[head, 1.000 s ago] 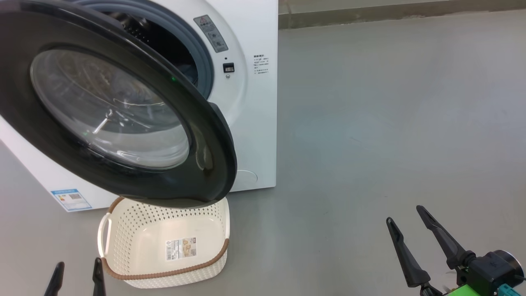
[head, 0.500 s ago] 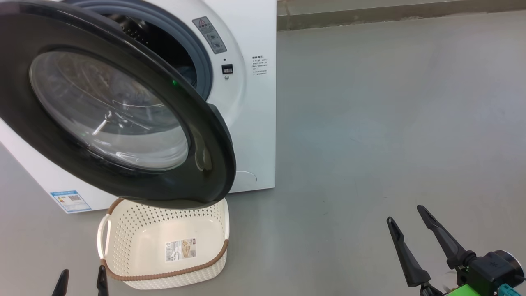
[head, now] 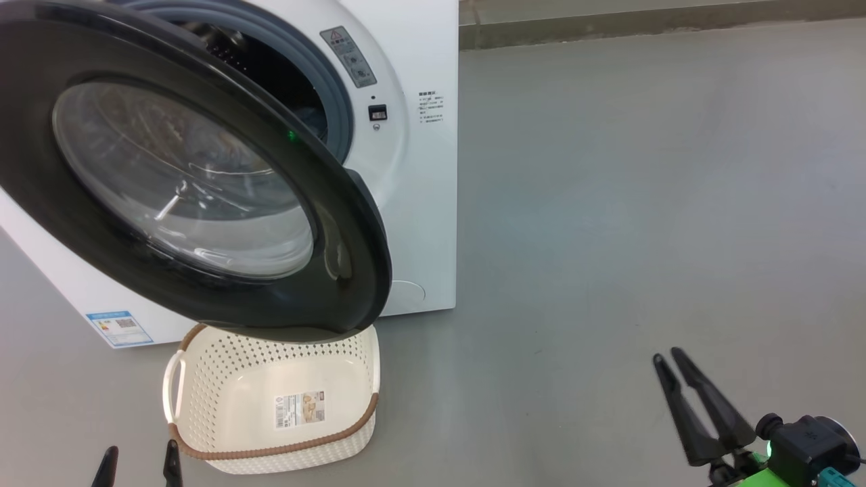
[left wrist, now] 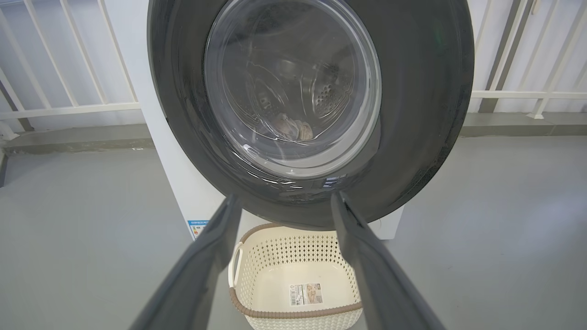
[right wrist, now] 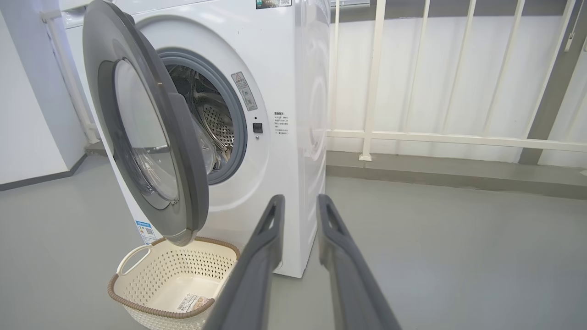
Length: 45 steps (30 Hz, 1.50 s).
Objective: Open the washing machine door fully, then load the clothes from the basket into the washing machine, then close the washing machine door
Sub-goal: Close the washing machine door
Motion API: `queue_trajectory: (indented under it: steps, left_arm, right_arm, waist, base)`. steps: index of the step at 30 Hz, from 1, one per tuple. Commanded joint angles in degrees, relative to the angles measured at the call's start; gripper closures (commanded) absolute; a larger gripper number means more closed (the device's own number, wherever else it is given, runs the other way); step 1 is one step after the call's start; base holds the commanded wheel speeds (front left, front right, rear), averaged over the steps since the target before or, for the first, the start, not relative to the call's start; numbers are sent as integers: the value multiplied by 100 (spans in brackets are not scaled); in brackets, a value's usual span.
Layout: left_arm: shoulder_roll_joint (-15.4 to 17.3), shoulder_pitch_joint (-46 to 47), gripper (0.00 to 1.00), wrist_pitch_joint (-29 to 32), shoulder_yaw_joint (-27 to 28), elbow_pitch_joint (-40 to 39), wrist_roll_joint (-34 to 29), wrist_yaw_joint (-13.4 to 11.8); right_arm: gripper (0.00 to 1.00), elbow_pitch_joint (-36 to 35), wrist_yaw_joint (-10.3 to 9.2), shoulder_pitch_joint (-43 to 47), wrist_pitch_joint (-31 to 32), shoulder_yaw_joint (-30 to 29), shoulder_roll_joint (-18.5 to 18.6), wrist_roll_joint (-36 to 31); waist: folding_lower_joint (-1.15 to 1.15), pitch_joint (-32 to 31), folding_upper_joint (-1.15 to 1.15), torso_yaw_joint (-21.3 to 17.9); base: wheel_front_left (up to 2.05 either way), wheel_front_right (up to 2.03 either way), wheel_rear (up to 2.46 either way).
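The white washing machine (head: pixel 419 203) (right wrist: pixel 293 91) stands at the left with its black-rimmed washing machine door (head: pixel 352 257) (left wrist: pixel 412 114) (right wrist: pixel 183 151) swung out over the basket (head: pixel 223 365) (left wrist: pixel 293 243) (right wrist: pixel 192 266). The cream basket holds nothing; only its floor label shows. Through the door glass in the left wrist view, pale clothes (left wrist: pixel 291 128) lie in the steel drum. My left gripper (head: pixel 141 448) (left wrist: pixel 285 198) is open, low at the basket's near left corner, holding nothing. My right gripper (head: pixel 667 356) (right wrist: pixel 300 198) hovers over bare floor far right of the machine, a narrow gap between its fingers.
Grey floor (head: pixel 643 203) stretches wide to the right of the machine. A low kerb (head: pixel 643 27) and a white railing (right wrist: pixel 412 137) run along the back. A white wall (right wrist: pixel 27 114) closes the left side.
My right gripper's fingers have drawn much closer together. The left gripper has sunk a little lower in the head view. Door and basket have not moved.
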State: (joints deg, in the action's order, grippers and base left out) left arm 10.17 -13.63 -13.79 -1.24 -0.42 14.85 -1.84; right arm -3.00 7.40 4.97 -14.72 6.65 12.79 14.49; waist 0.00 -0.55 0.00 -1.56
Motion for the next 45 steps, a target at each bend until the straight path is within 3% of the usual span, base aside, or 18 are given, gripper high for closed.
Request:
queue_trajectory:
  steps: [1, 15, 26, 33, 45]
  left_arm:
    - [75, 252, 0, -86, 168, -48, -34, -43]
    - [79, 373, 0, -98, 19, -49, -72, -30]
    - [40, 502, 0, -109, -67, -60, -94, -27]
    - [-6, 645, 0, -115, -140, 23, -107, 17]
    - [-143, 1009, 0, -119, -345, 57, -224, 148]
  right_arm:
    - [100, -103, 9, -8, -28, 104, 92, 74]
    - [100, 366, 9, -151, -28, 72, 149, 249]
    - [100, 1349, 9, -791, -28, -56, 157, 469]
    - [100, 2439, 9, -1664, -28, -100, 200, 579]
    - [100, 3696, 9, -3243, -28, 69, 301, 704]
  waist:
    - [0, -7, 0, 31]
    - [0, -23, 0, 340]
    - [0, 73, 0, 741]
    - [0, 99, 0, 1035]
    - [0, 345, 0, 1494]
  base:
    - [0, 0, 0]
    - [0, 0, 0]
    - [0, 0, 0]
    - [0, 0, 0]
    - [0, 0, 0]
